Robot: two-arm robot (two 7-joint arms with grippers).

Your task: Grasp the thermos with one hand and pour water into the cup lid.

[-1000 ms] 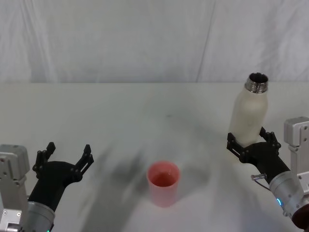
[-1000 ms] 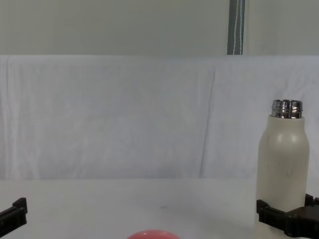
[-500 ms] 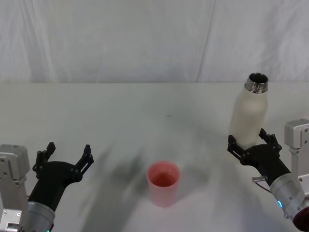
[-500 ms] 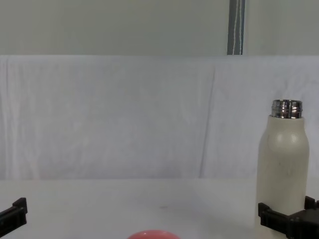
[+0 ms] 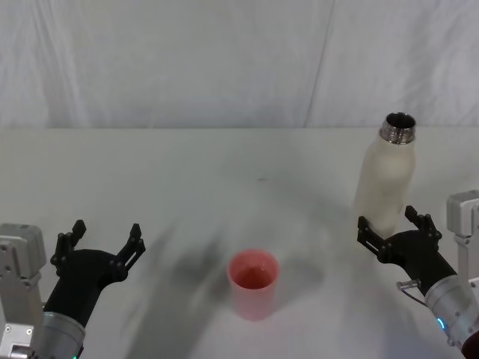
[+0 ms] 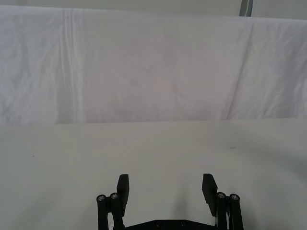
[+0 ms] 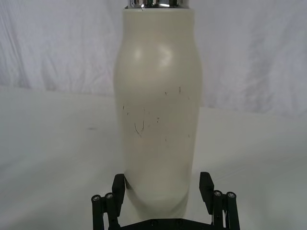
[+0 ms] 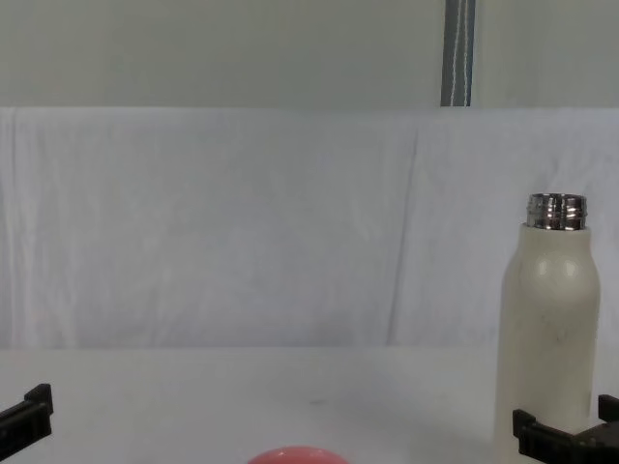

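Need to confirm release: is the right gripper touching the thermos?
Apart. In the right wrist view the right gripper stands open, with a clear gap between the right finger and the thermos.

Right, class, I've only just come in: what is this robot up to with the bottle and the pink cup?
The thermos stands upright and uncapped on the white table, at the robot's right. The right gripper is open at its base, one finger on each side and not closed on it, and it has drawn back a little over the last second. The pink cup lid sits mid-table, nearer the robot. The left gripper is open at the near left, holding nothing.
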